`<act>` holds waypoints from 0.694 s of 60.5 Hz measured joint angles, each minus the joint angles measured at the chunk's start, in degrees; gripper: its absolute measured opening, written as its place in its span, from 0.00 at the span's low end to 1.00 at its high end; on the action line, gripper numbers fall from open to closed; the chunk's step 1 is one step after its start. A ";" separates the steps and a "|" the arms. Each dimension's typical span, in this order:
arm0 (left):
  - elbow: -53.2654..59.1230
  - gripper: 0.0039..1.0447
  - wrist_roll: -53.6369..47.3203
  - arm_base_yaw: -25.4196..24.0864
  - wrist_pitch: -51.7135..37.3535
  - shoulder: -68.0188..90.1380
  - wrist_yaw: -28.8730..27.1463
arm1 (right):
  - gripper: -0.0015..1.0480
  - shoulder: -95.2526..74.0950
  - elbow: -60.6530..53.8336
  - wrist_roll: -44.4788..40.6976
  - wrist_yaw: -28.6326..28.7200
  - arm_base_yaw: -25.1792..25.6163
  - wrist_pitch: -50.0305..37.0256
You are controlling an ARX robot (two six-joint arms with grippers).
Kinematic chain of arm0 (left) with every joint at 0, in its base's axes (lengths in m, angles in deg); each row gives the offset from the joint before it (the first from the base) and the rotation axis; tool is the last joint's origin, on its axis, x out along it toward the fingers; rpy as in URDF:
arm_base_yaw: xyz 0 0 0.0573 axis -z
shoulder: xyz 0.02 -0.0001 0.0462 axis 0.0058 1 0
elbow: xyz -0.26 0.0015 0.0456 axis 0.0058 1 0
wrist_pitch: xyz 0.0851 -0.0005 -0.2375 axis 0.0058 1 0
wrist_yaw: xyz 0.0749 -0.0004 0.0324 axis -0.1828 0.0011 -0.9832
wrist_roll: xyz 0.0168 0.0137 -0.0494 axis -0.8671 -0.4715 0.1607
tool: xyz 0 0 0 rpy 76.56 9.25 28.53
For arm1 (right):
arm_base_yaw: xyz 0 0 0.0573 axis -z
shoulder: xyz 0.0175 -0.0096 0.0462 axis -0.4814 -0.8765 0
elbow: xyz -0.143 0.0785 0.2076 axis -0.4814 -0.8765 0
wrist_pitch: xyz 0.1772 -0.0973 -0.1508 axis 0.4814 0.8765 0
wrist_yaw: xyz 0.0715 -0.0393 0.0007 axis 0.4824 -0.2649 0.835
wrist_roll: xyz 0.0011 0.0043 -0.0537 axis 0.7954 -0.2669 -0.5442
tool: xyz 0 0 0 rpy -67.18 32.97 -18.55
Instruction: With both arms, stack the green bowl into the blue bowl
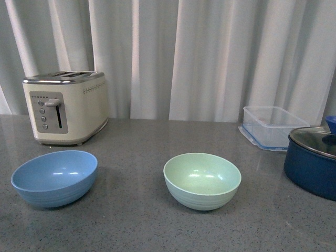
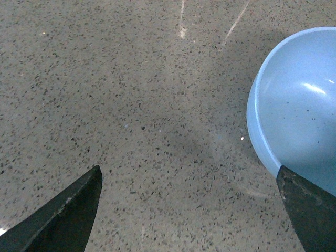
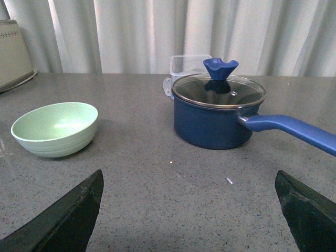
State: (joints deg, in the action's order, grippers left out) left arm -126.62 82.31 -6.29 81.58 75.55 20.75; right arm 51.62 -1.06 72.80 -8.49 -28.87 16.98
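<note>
The green bowl (image 1: 202,180) stands upright and empty at the middle of the grey table. It also shows in the right wrist view (image 3: 55,128), some way ahead of my right gripper (image 3: 189,210), which is open and empty over bare tabletop. The blue bowl (image 1: 55,177) stands upright and empty at the front left. Its rim shows in the left wrist view (image 2: 299,105), beside one fingertip (image 2: 307,207) of my left gripper (image 2: 189,210), which is open and empty above the table. Neither arm shows in the front view.
A cream toaster (image 1: 65,106) stands at the back left. A clear plastic container (image 1: 273,126) sits at the back right. A dark navy pot with a glass lid (image 1: 314,160) stands at the right edge; its long handle (image 3: 294,131) points out sideways.
</note>
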 joint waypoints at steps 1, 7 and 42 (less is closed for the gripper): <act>-0.48 0.94 0.00 0.13 -0.13 0.76 -0.04 | 0.90 0.00 0.00 0.00 0.00 0.00 0.00; -2.75 0.94 0.00 0.66 -0.37 3.58 -0.26 | 0.90 0.00 0.00 0.00 0.00 0.00 0.00; -9.86 0.94 -0.22 4.13 -3.30 15.50 -1.11 | 0.90 0.00 0.00 0.00 0.00 0.00 0.00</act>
State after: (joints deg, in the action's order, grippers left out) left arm -136.48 82.09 -2.16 78.28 91.05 19.64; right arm 51.62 -1.06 72.80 -8.49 -28.87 16.98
